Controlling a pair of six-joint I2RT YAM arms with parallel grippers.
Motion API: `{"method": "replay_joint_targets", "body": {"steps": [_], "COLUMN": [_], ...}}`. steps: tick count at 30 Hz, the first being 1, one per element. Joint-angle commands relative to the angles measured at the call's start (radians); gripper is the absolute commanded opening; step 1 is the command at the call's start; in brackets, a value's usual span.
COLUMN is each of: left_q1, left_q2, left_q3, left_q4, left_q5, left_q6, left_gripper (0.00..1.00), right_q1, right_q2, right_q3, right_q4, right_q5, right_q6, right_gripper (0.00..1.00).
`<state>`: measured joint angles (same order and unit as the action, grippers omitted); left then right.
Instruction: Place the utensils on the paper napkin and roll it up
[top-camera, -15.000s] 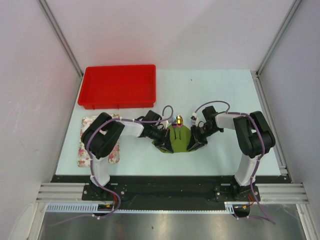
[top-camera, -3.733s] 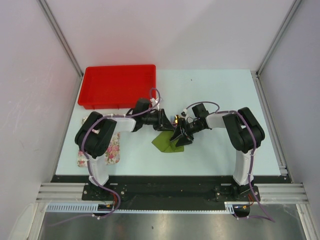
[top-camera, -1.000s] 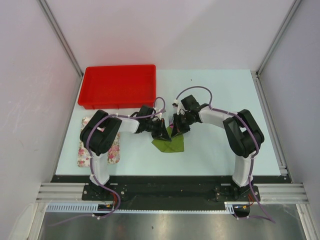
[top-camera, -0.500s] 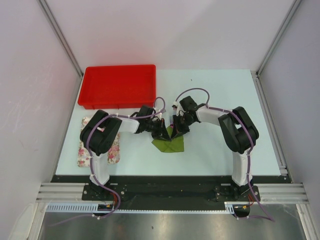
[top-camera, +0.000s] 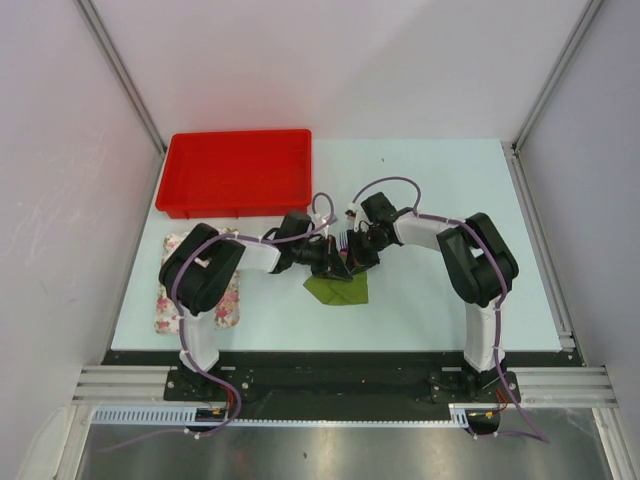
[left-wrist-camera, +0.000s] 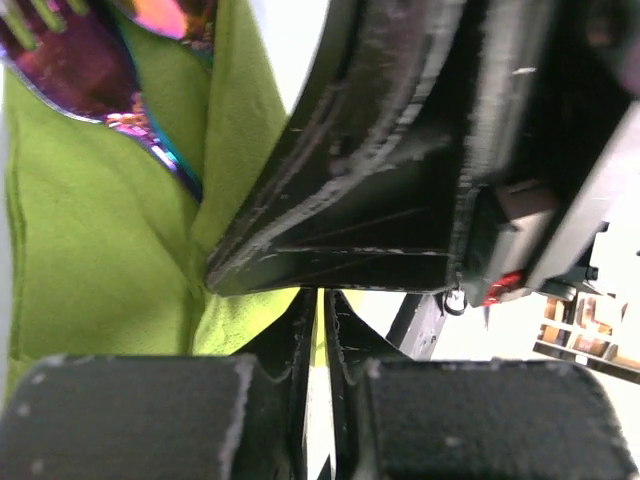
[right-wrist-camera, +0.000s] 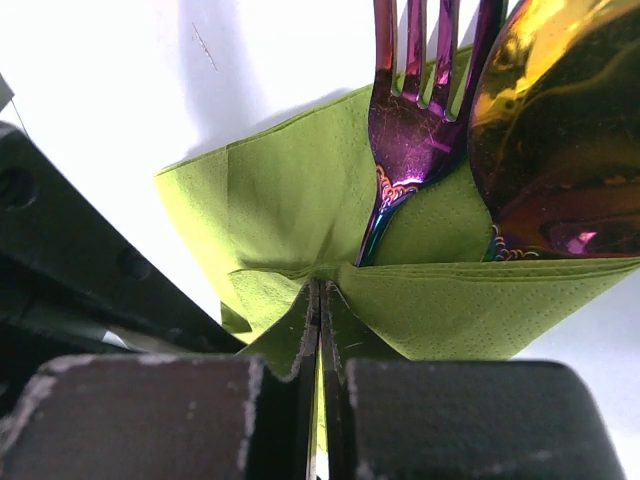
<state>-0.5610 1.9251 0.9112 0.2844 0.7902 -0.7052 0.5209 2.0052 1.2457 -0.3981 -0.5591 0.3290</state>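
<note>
One red tray (top-camera: 238, 172) far left; one floral cloth (top-camera: 232, 300) near left. One green napkin (top-camera: 338, 290) at mid-table is folded over two utensils (top-camera: 343, 240), fork (right-wrist-camera: 408, 130) and spoon (right-wrist-camera: 560, 150), with both grippers crowding its far edge. The right gripper (right-wrist-camera: 320, 300) is clamped on a fold; the left gripper (left-wrist-camera: 320, 305) is barely parted, hold unclear.

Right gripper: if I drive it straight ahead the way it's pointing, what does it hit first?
The right gripper, shut on a fold of the paper napkin, points at the neck of the purple fork just past its tips, so probably that; depth is unclear. The golden spoon sits off to the right.
</note>
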Motion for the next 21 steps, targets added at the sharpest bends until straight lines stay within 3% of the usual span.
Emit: {"method": "replay_joint_targets", "body": {"steps": [1,10,18,21], "left_q1": [0.0,0.006,-0.002,-0.004], "left_q2": [0.037,0.072,0.1,0.103], "left_q3": [-0.009,0.003,0.034,0.035], "left_q4": [-0.005,-0.14,-0.183,-0.183], "left_q5": [-0.02,-0.106,-0.112,-0.111], "left_q6": [-0.024,0.006,0.019,0.021], "left_gripper": [0.08,0.0,0.0,0.0], "right_q1": [-0.016,-0.019,-0.022,-0.018], "right_q2": [0.033,0.004,-0.082,-0.106], "right_q3": [-0.031,0.004,0.075,0.086], "right_q4": [-0.048,-0.056,-0.057,-0.068], "right_q5": [0.099,0.107,0.045,0.041], "right_q6": [-0.031,-0.039,-0.03,-0.028], "right_gripper": [0.0,0.01,0.26,0.26]}}
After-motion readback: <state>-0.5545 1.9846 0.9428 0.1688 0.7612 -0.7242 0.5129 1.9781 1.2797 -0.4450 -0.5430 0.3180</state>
